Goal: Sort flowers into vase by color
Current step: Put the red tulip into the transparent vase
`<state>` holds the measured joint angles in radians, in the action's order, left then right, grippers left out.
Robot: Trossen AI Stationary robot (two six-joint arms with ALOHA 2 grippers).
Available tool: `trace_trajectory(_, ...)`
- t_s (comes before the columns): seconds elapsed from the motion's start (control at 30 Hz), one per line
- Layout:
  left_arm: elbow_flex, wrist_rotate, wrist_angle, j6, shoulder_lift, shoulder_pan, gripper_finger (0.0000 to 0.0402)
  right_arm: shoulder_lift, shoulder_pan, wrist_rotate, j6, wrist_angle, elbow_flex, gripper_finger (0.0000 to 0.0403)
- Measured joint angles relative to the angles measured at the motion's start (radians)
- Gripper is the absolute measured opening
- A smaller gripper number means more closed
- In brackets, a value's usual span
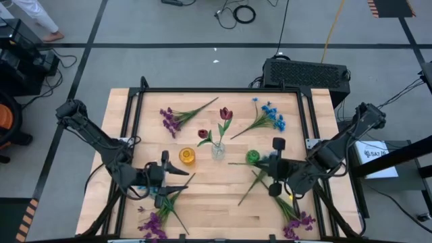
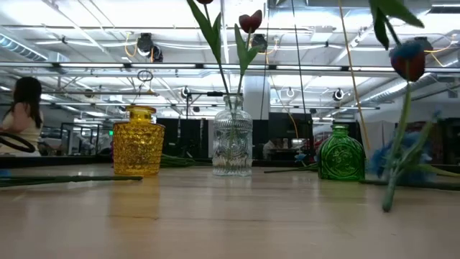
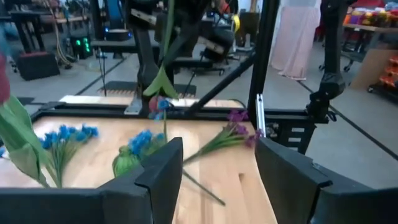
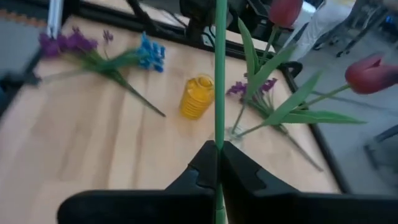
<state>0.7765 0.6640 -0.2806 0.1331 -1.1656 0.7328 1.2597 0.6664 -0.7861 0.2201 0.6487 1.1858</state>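
Nearest the front edge of the tabletop point(image 1: 223, 216) lie two purple sprigs, one at the left corner point(image 1: 152, 225) and one at the right point(image 1: 298, 223), both still unsorted. Just behind the left one the left end effector point(image 3: 217, 163) hovers with its fingers spread and nothing between them.

Across from it the right end effector point(image 4: 219, 155) has its fingers pressed together on the thin green stem of a flower point(image 4: 219, 74). It holds that flower upside down, close to the green vase point(image 1: 252, 157), and the head looks red. So the step in hand seems to be carrying this flower to a vase.

In the same row stand the yellow vase point(image 1: 187, 156) and the clear vase point(image 1: 218, 150), which already holds red tulips point(image 1: 225, 114). Farther back lie another purple sprig point(image 1: 171, 120) and a blue bunch point(image 1: 271, 118).

The next move calls for turning the flower head up and lining its stem up over a narrow vase mouth, then lowering it straight.
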Motion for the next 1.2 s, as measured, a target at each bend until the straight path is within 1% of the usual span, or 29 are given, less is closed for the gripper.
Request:
trace_trajectory(0.13, 0.0, 0.002, -0.017, -0.016, 0.0, 0.0, 0.0207, 0.004, -0.004, -0.001, -0.156, -0.003, 0.0, 0.0)
trace_trajectory(0.43, 0.0, 0.003, -0.018, -0.02, 0.0, 0.0, 0.0207, 0.017, 0.006, -0.035, -0.4, -0.013, 0.001, 0.0)
trace_trajectory(0.53, 0.0, 0.003, -0.018, -0.019, 0.0, 0.0, 0.0207, 0.036, 0.018, -0.073, -0.421, -0.046, 0.002, 0.0)
trace_trajectory(0.63, 0.0, 0.003, -0.023, -0.039, 0.0, 0.0, 0.0207, 0.069, 0.018, -0.084, -0.435, -0.059, 0.003, 0.0)
trace_trajectory(0.67, 0.0, 0.003, -0.03, -0.053, 0.0, 0.0, 0.0207, 0.084, 0.018, -0.099, -0.45, -0.059, 0.003, 0.0)
trace_trajectory(0.73, 0.0, 0.003, -0.066, -0.091, 0.0, -0.002, 0.0207, 0.116, 0.018, -0.166, -0.52, -0.063, 0.003, 0.0)
trace_trajectory(0.87, 0.009, 0.003, -0.15, -0.158, 0.0, -0.017, 0.0207, 0.183, 0.022, -0.355, -0.743, -0.083, 0.002, 0.0)
trace_trajectory(0.93, 0.035, 0.003, -0.155, -0.187, -0.001, -0.026, 0.0207, 0.208, 0.023, -0.462, -0.866, -0.138, 0.002, 0.0)
trace_trajectory(0.97, 0.05, 0.004, -0.152, -0.195, -0.001, -0.03, 0.0207, 0.217, 0.022, -0.498, -0.919, -0.171, 0.002, 0.0)
trace_trajectory(1.0, 0.065, 0.004, -0.148, -0.196, -0.005, -0.036, 0.0207, 0.224, 0.022, -0.517, -0.971, -0.208, 0.002, 0.0)
trace_trajectory(1.07, 0.104, 0.0, -0.106, -0.196, -0.02, -0.05, 0.0207, 0.231, 0.021, -0.514, -1.057, -0.265, 0.007, 0.0)
trace_trajectory(1.13, 0.15, -0.021, -0.031, -0.186, -0.041, -0.061, 0.0207, 0.239, 0.02, -0.506, -1.093, -0.273, 0.027, 0.0)
trace_trajectory(1.2, 0.21, -0.033, 0.05, -0.145, -0.07, -0.065, 0.0207, 0.246, 0.019, -0.506, -1.114, -0.276, 0.042, 0.0)
